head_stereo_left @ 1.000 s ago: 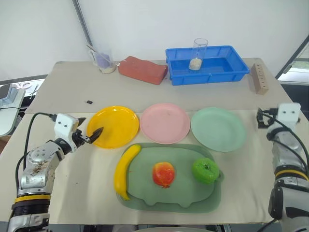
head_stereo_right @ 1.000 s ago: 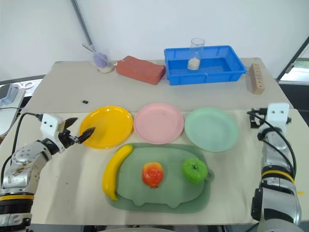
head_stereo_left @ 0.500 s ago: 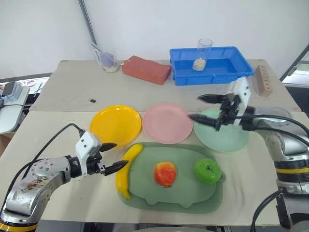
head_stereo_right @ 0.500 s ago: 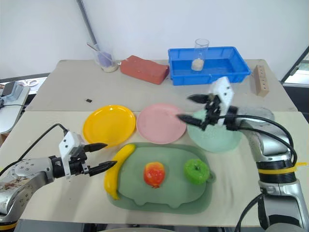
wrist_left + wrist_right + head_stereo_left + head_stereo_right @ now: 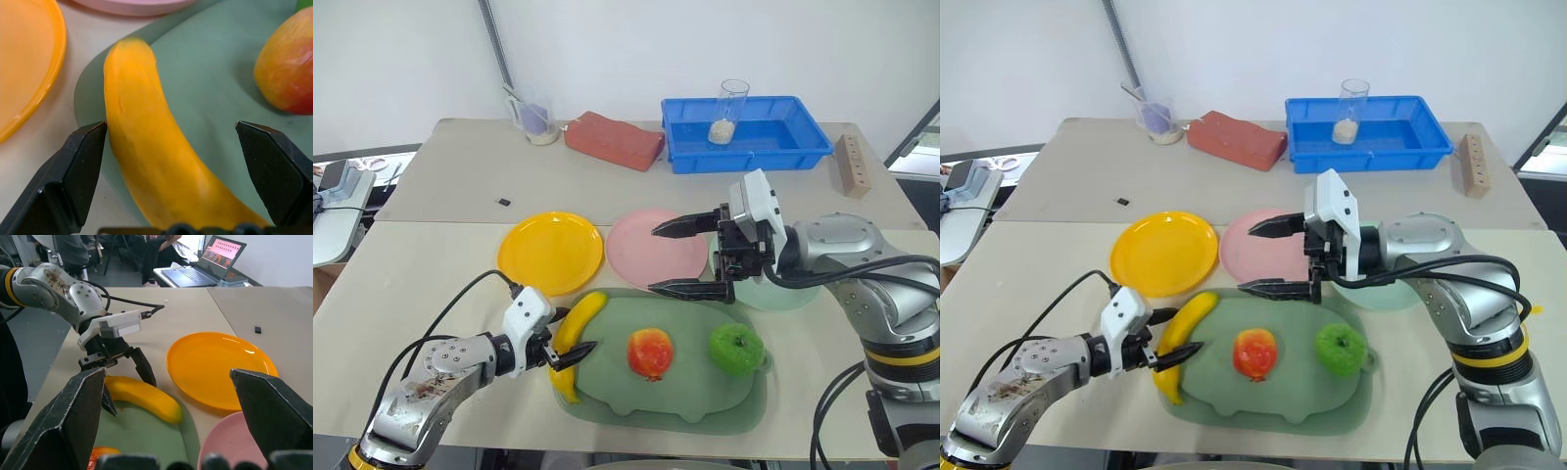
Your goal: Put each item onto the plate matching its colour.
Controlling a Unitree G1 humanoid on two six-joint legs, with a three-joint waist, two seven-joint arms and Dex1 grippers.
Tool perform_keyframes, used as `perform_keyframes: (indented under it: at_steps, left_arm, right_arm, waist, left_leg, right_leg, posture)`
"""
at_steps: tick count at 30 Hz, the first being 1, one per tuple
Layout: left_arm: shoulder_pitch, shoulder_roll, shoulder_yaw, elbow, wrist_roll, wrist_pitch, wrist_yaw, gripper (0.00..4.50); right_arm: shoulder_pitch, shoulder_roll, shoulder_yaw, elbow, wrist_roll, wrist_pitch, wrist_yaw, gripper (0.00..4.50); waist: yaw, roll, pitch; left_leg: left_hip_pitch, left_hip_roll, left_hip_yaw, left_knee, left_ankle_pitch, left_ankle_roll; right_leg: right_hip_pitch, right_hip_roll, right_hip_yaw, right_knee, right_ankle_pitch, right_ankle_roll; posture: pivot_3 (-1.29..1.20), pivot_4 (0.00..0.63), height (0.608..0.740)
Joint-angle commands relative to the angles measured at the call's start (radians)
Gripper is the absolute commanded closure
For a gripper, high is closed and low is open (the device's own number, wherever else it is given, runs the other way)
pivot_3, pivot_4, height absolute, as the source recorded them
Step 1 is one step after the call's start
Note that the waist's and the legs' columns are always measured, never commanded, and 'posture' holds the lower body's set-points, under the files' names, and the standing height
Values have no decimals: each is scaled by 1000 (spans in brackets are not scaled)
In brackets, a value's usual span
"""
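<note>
Both eye views look forward and down over the table (image 5: 440, 245) from above. The left wrist view sits very near the banana (image 5: 151, 161). The right wrist view faces across it toward the yellow plate (image 5: 220, 367), apparently from farther off.

The right gripper (image 5: 687, 258) and its arm hide most of the mint green plate (image 5: 795, 297); the banana's (image 5: 151, 161) near end is cut off.
</note>
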Motion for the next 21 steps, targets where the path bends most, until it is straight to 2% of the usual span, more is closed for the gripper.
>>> perform_keyframes:
  at_steps: [1,2,6,7,13,17,21]
  left_arm:
    - [5,-4,6,-6,5,-29,-13,840]
    - [4,-6,8,-6,4,-31,-15,1190]
    - [-2,-9,9,1,11,-39,-17,3168]
    - [-3,-10,10,6,14,-43,-15,3305]
    - [-65,-4,74,72,-29,-38,-34,3305]
    - [-288,-3,183,274,-68,-31,-17,3305]
    - [-489,-29,196,529,18,-73,62,3305]
  right_arm:
    - [-26,5,-12,-31,2,-10,-4,0]
    - [-26,6,-12,-30,3,-10,-5,0]
    - [-28,8,-12,-28,-1,-12,-9,0]
    - [-30,9,-12,-26,-3,-13,-11,0]
    - [-36,16,-16,-17,-8,-16,-13,0]
    - [-62,36,-13,16,-32,-27,-28,0]
    - [-102,73,21,53,-94,-41,-69,0]
  waist:
    - [0,0,0]
    - [1,0,0]
    - [0,0,0]
    - [0,0,0]
    - [1,0,0]
    - [6,-1,1]
    - [1,-1,0]
  left_leg:
    - [0,0,0,0,0,0]
    - [0,0,0,0,0,0]
    - [0,0,0,0,0,0]
    - [0,0,0,0,0,0]
    - [0,0,0,0,0,0]
    - [-3,0,-1,0,0,0]
    - [-5,0,-2,1,1,1]
  right_leg:
    - [0,0,0,0,0,0]
    - [0,0,0,0,0,0]
    - [0,0,0,0,0,0]
    - [0,0,0,0,0,0]
    - [0,0,0,0,0,0]
    - [-4,0,-2,2,0,0]
    - [-6,2,-1,2,0,0]
  posture:
    - [0,150,740]
    - [0,150,740]
    - [0,150,740]
    - [0,150,740]
    - [0,150,740]
    - [0,150,740]
    - [0,150,740]
